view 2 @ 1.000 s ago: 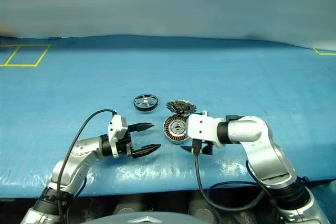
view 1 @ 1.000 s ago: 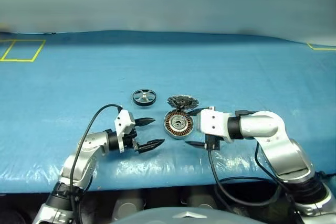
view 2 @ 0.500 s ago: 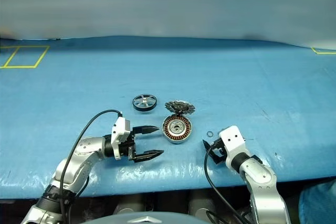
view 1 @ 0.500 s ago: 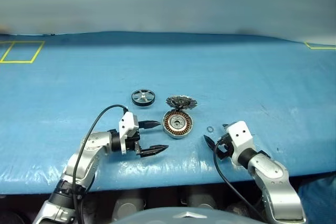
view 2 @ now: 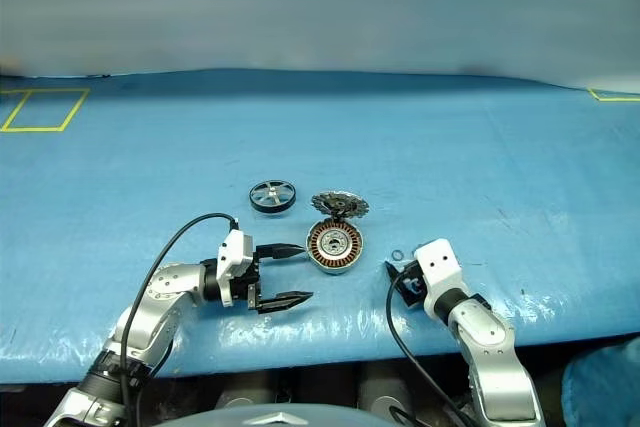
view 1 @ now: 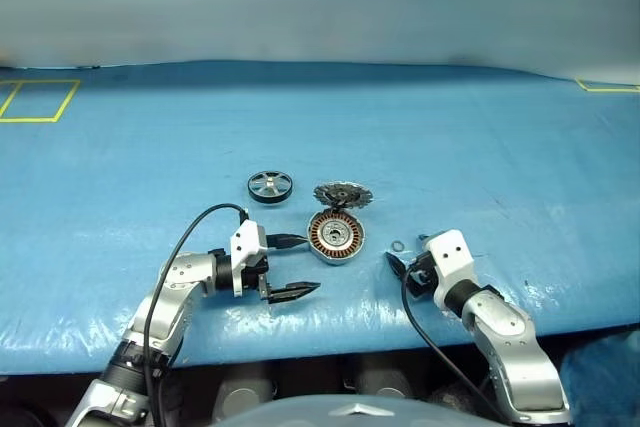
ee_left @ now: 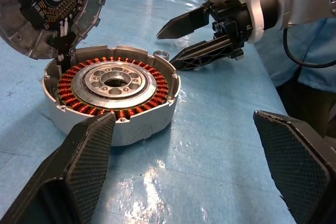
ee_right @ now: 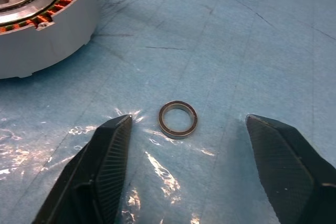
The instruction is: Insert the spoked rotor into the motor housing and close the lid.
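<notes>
Left gripper (view 1: 292,267): level, aimed right, fingers wide apart, empty.
Right gripper (view 1: 398,265): low on the sheet, fingers parted around a small ring (ee_right: 178,119), not touching it.
Housing (view 1: 335,236): between the grippers, lid (view 1: 342,194) raised.
Rotor (view 1: 270,186): behind the left gripper, apart.

Bright even light; glare on blue sheet (view 1: 330,322).

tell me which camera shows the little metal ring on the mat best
The right wrist view: the small ring lies flat on the blue mat, large and unobstructed, between the right claw's open fingers. In the head views it is a tiny speck beside the motor housing; the left wrist view shows only its edge.
</notes>
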Available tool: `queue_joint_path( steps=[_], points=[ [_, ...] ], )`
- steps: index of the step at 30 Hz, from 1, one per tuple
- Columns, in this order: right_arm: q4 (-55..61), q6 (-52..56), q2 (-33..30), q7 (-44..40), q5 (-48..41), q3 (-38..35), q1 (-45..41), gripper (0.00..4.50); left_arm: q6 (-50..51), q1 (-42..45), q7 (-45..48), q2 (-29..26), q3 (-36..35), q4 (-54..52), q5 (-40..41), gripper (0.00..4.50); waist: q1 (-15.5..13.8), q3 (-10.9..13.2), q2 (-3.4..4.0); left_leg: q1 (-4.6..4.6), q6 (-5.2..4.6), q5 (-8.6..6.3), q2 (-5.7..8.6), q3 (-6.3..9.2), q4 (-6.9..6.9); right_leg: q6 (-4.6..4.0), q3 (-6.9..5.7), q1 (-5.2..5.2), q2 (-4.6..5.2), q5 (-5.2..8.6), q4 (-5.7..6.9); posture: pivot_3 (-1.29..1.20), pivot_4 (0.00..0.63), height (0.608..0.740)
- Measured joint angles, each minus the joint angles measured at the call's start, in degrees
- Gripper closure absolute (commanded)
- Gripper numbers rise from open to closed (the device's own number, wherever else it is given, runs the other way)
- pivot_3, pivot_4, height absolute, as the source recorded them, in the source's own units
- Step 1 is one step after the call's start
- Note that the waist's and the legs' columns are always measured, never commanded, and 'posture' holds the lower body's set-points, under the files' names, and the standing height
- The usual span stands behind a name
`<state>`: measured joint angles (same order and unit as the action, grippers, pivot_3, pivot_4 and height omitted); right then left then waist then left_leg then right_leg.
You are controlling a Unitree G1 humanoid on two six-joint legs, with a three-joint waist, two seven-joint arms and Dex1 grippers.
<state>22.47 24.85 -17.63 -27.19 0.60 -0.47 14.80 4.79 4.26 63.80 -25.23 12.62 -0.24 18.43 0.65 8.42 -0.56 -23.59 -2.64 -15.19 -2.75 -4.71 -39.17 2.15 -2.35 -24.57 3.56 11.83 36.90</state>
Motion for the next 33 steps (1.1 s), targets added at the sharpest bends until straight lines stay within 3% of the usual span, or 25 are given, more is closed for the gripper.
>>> queue_joint_path(
  steps=[6,14,22,30,33],
  points=[
    [-1.2,-1.4,-0.5,0.1,-0.4,2.2,-0.5,3.73,0.1,-0.3,-0.4,0.2,0.0,-0.1,0.0,0.00,0.0,-0.1,-0.10,0.09,0.00,0.00,0.00,0.02,-0.03,0.00,-0.02,-0.04,0.03,0.00,-0.01,0.00,0.150,0.740],
    [-1.1,-0.5,-1.8,0.0,-1.2,2.6,-1.2,3.76,0.9,-0.3,-1.3,0.0,-0.1,-0.2,0.0,0.00,0.0,-0.1,-0.12,0.08,0.00,0.00,0.01,0.05,-0.04,0.00,-0.04,-0.04,0.07,0.00,-0.02,0.00,0.150,0.740],
    [7.0,6.1,-1.2,-1.6,-8.5,2.3,-5.3,3.76,-0.8,-0.3,-0.3,-0.9,-1.5,2.2,0.2,0.00,-0.1,0.0,-0.05,-0.14,-0.02,0.00,0.03,0.05,0.02,-0.02,-0.03,-0.03,0.03,0.00,-0.02,0.00,0.150,0.740],
    [11.6,12.8,-8.8,-6.7,-12.3,7.2,-10.3,3.76,-1.4,-0.7,-0.9,-0.8,-2.5,2.6,0.2,0.00,-0.2,0.0,-0.05,-0.19,-0.09,-0.05,0.09,0.04,0.02,-0.02,-0.04,-0.02,0.08,-0.01,-0.08,0.00,0.150,0.740],
    [11.0,13.3,-8.5,-6.8,-12.5,9.1,-12.1,3.76,0.1,-1.4,-2.1,-0.9,-2.3,0.0,0.2,0.00,-0.2,0.0,-0.06,-0.19,-0.08,-0.04,0.08,0.05,0.01,-0.02,-0.04,-0.02,0.05,0.00,-0.06,0.00,0.150,0.740]
  ],
)
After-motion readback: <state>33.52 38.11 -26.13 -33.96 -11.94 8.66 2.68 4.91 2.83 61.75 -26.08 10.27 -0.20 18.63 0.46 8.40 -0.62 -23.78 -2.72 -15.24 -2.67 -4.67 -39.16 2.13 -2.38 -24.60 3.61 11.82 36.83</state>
